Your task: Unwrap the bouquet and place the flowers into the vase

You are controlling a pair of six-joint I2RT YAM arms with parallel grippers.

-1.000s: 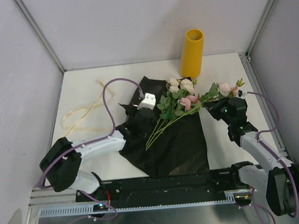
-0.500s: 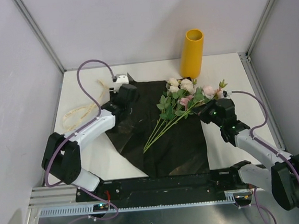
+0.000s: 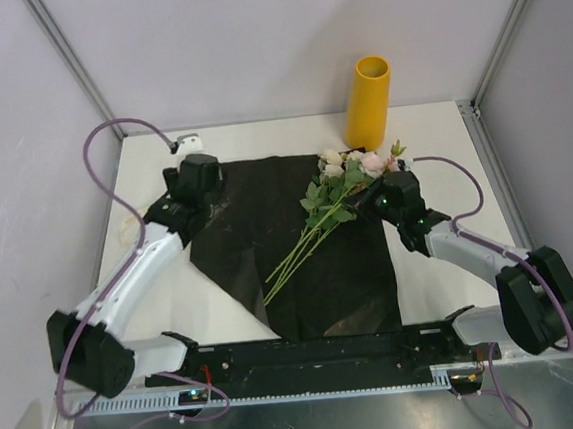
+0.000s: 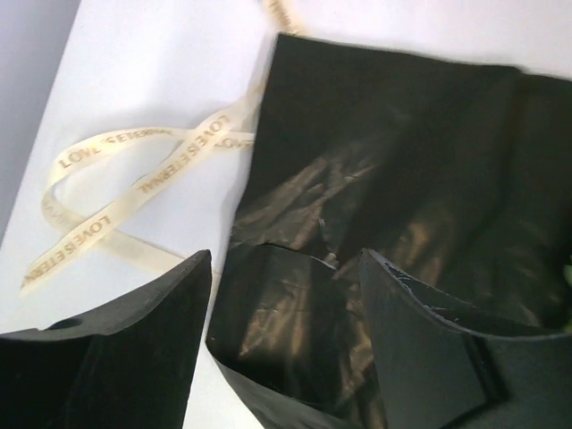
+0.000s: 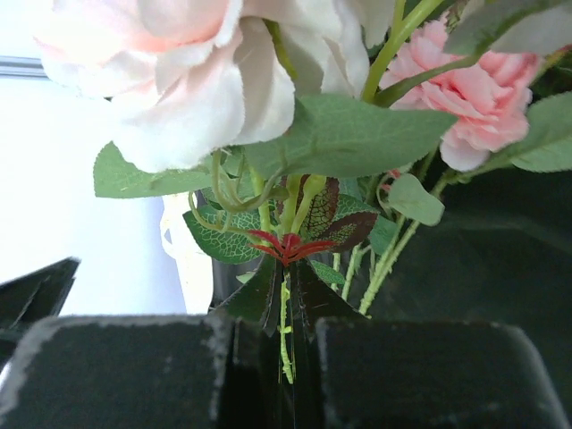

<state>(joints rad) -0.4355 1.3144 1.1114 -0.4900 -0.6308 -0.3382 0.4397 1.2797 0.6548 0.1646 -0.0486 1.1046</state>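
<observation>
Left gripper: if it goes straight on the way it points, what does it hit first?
Probably the black wrapping sheet: in the left wrist view it fills the gap ahead of the open left gripper. The cream ribbon lies off to one side. Depth is unclear.

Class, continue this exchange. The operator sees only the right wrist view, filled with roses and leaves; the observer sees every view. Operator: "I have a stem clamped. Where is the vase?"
Observer: The vase stands upright at the far edge of the table, just behind the heads of the flowers.
Operator: What is the left gripper doing?
Observer: The left gripper is open and empty above the far left corner of the black wrapping sheet, with the cream ribbon lying loose beside it.
</observation>
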